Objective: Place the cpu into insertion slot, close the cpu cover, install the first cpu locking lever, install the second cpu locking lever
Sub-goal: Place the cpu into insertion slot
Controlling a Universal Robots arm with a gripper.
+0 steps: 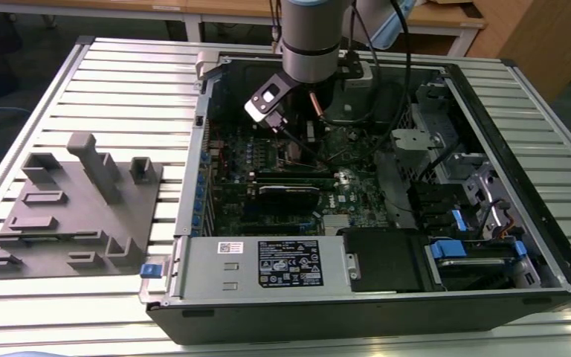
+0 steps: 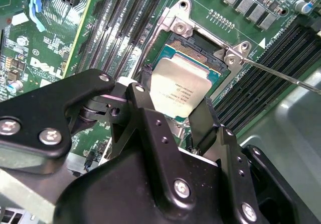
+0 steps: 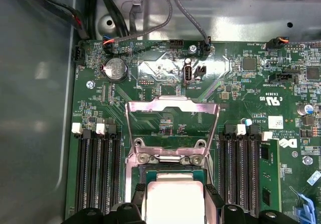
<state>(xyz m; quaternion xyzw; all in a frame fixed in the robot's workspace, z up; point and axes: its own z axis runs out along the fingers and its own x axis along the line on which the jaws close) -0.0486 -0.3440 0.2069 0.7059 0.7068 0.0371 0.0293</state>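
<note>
Cpu (image 2: pixel 181 86), small flat square chip: showing dull silver-grey metal top with dark print, green border peeking along one side. Being gripped on two opposite sides by black hand (image 2: pixel 173 101), fingers closed against it. Lying over insertion slot (image 2: pixel 198 50), covering most of its gold contact field; seated or not, cannot tell. Cpu cover (image 3: pixel 173 102), thin silver window frame, standing raised open just beside slot, above green motherboard (image 3: pixel 251 83).
</note>
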